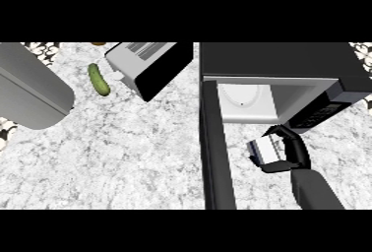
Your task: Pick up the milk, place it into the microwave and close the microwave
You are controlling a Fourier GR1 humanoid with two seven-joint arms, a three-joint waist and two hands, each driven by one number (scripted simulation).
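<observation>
My right hand (289, 150) is curled round a small white and grey milk carton (263, 150) and holds it just in front of the microwave's opening. The black microwave (291, 61) stands at the upper right with its white inside and round turntable (245, 98) showing. Its door (216, 157) is swung wide open, running down the picture as a long dark bar left of the carton. The left hand shows nowhere in the view.
A toaster (149, 66) stands tilted at the top centre, left of the microwave. A green cucumber (99, 78) lies beside it. A large grey rounded object (29, 86) fills the upper left. The marbled counter (123, 162) spreads across the lower left.
</observation>
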